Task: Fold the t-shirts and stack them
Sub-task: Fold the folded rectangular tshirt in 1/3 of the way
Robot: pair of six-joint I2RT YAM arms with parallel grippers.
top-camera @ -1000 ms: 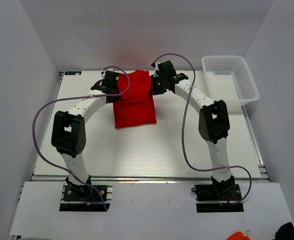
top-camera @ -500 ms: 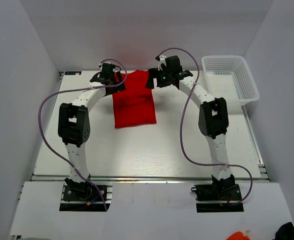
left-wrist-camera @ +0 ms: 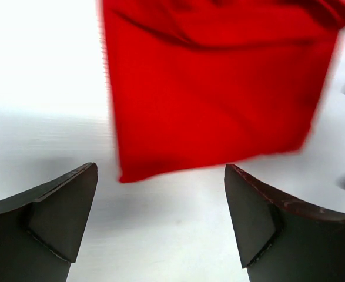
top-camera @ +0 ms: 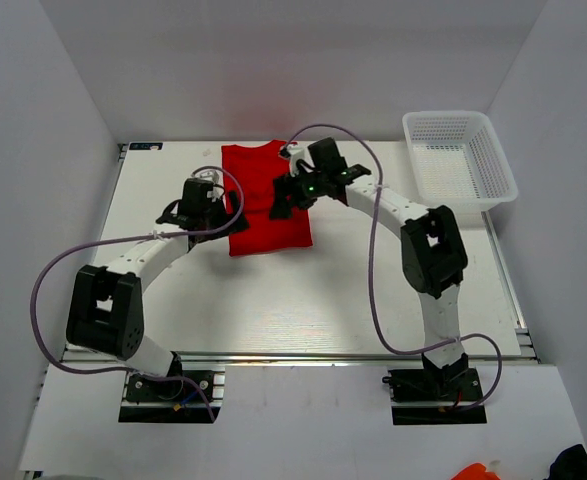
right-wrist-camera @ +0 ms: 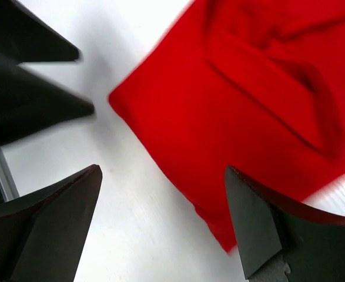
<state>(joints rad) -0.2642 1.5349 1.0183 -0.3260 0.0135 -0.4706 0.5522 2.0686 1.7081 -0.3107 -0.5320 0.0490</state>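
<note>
Both jaws apart, empty; left arm point(top-camera: 143, 252), right arm point(top-camera: 378, 195) reach forward.

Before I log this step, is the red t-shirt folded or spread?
Folded: the t-shirt lies as a compact rectangle, no sleeves sticking out.

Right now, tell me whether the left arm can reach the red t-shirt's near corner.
Probably yes: the open left fingers sit just short of the t-shirt corner, only bare table between.

Overhead view faces down; both close wrist views share the t-shirt point(top-camera: 268, 230).
</note>
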